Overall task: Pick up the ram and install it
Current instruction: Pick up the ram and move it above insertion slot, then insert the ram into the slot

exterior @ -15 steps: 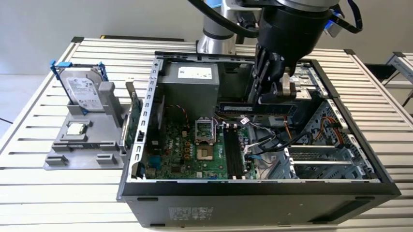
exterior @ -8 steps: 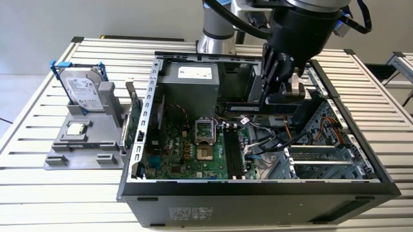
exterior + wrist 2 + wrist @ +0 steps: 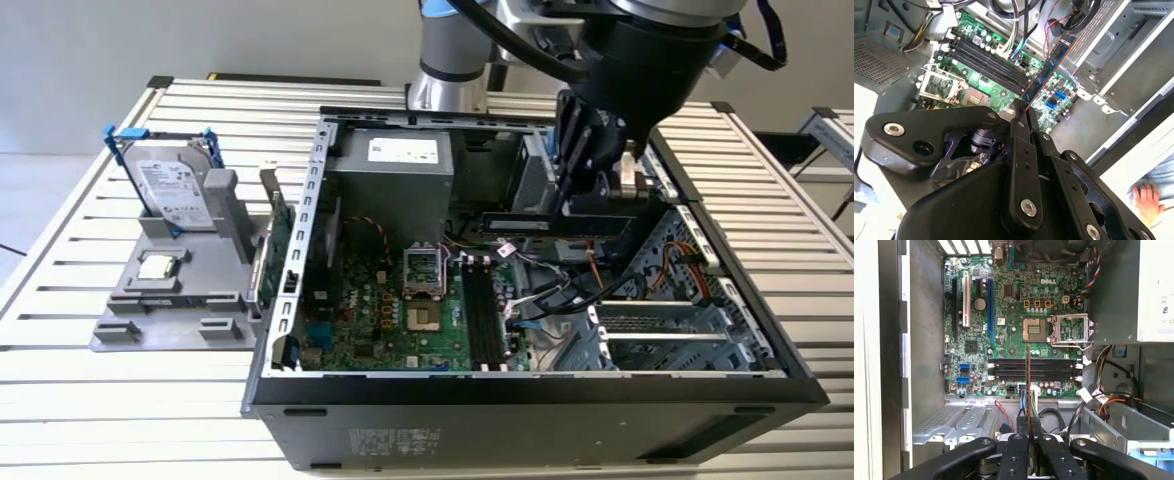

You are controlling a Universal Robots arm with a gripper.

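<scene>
The gripper [image 3: 1029,429] pinches the middle of the ram [image 3: 1028,385], holding it edge-on (crosswise) above the motherboard's [image 3: 1004,315] black slots [image 3: 1054,369], inside the open case [image 3: 534,420].

- silver-grey robot arm [image 3: 447,75] with a blue ring [image 3: 445,8] at one joint
- black cables [image 3: 527,50] looping past the wrist
- matte black gripper [image 3: 1025,111] with jointed bars and silver screw heads [image 3: 1028,207]
</scene>
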